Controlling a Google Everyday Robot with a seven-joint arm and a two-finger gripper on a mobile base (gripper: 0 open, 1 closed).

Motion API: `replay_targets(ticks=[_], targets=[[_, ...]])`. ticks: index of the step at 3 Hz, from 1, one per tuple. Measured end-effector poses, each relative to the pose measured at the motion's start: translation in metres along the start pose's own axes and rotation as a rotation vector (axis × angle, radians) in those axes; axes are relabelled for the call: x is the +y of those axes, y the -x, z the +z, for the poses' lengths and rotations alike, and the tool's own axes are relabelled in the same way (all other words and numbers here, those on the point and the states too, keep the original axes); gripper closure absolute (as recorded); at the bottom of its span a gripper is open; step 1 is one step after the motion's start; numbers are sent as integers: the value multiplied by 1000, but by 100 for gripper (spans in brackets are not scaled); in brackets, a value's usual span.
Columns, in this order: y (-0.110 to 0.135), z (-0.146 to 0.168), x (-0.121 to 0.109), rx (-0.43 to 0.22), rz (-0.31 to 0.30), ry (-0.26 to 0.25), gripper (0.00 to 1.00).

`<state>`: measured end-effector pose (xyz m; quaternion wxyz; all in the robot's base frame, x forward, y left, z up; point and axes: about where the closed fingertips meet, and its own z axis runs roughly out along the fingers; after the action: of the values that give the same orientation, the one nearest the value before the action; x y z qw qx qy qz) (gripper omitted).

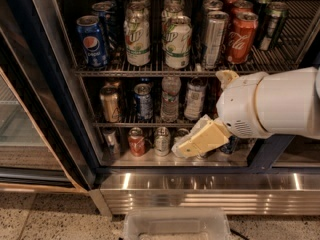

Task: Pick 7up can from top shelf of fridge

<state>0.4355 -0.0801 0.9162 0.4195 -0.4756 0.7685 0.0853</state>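
Here's the fridge (210,196), door open, three wire shelves showing above its ribbed steel base. One white arm (272,104) cuts in from the right across the lower half. One clear bin (175,223) sits on the floor just below the base.

The top shelf (150,73) has six cans across the front row, with more lined up behind. From the left: one Pepsi can (93,42), then two 7up, one silver can (215,38), one Coke can (241,36) and one dark green can (273,26).

The left 7up can (137,42) and the right 7up can (177,43) stand upright side by side, mid-shelf at the front edge. Both are whitish with a green logo, a red dot and silver tops.

On the middle shelf four drinks show, three cans and one bottle. The bottom shelf has about four small cans, partly hidden.

The gripper (197,141) is cream-coloured and angled down-left. It hangs in front of the bottom shelf, well below the 7up cans and touching neither. Wide or narrow? Wide, and it holds nothing that I can see.
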Motion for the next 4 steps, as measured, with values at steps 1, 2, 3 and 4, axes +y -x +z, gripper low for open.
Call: replay_targets(ticks=[1,2,3,4], targets=[[0,0,0,0,0,0,0],[9,8,0,-51,25,-40,0],[25,19,-4,-135,83,-130,0],[53,30,-21,-229,131,-257,0]])
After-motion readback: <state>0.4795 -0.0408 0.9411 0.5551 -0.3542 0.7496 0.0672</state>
